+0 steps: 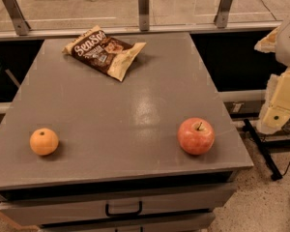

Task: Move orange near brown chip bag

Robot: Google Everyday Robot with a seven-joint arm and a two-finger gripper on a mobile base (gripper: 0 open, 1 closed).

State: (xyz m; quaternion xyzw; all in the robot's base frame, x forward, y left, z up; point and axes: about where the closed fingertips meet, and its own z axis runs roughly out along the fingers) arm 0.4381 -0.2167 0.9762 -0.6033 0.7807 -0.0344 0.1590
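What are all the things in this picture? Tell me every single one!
orange: one, orange-yellow, front left of the table top.
apple: one, red with a stem, front right of the table top.
brown chip bag: one, dark brown with tan edges and white letters, lying at the back of the table top, left of the middle.
table: one, grey, fills the middle of the view.
drawer handle: one, black, on the drawer front under the table top.
railing posts: three, grey metal, behind the table.
claw: one, cream, at the right edge of the view, off the table, holding nothing.
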